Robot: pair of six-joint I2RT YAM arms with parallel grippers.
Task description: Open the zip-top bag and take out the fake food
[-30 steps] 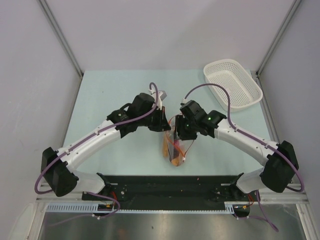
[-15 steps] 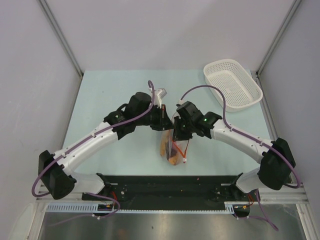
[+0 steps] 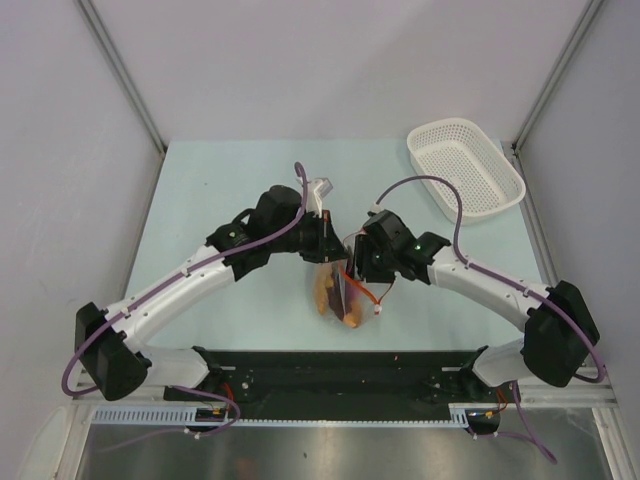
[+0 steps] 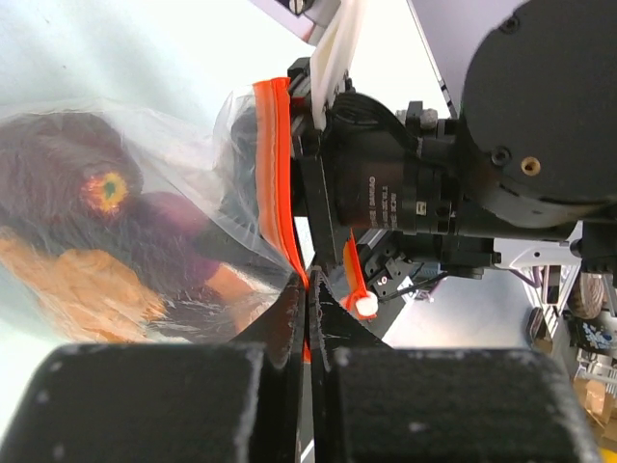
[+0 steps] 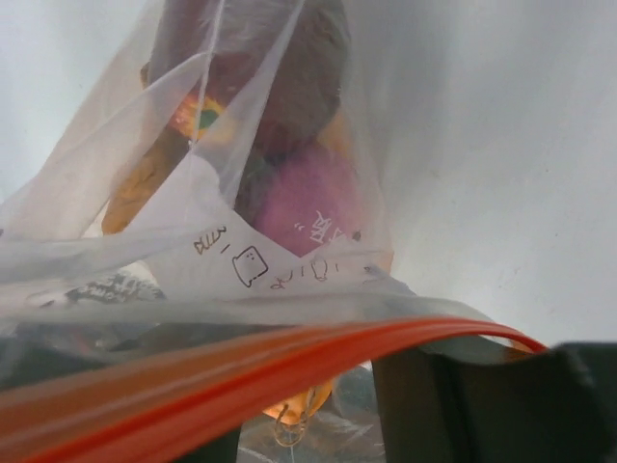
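Note:
The zip-top bag (image 3: 343, 293) hangs between my two grippers above the table, with the fake food inside. My left gripper (image 4: 307, 287) is shut on the bag's red-orange zip strip (image 4: 273, 164). The white slider tab (image 4: 364, 306) hangs just right of it. Through the plastic I see a dark maroon lump (image 4: 58, 183) and orange chunks (image 4: 77, 285). My right gripper (image 5: 304, 424) sits at the bag's mouth with its jaws apart. The zip strip (image 5: 241, 386) lies across them. A purple-pink bulb (image 5: 304, 198) shows below. In the top view the left gripper (image 3: 326, 247) and right gripper (image 3: 357, 264) nearly touch.
A white perforated basket (image 3: 466, 165) stands at the table's back right corner. Grey walls close in the pale green table (image 3: 220, 190) at left, back and right. The black arm mount (image 3: 340, 375) runs along the near edge.
The right gripper has shifted slightly down and right against the bag's mouth. The left arm moved a little up. The bag has swung slightly to the left.

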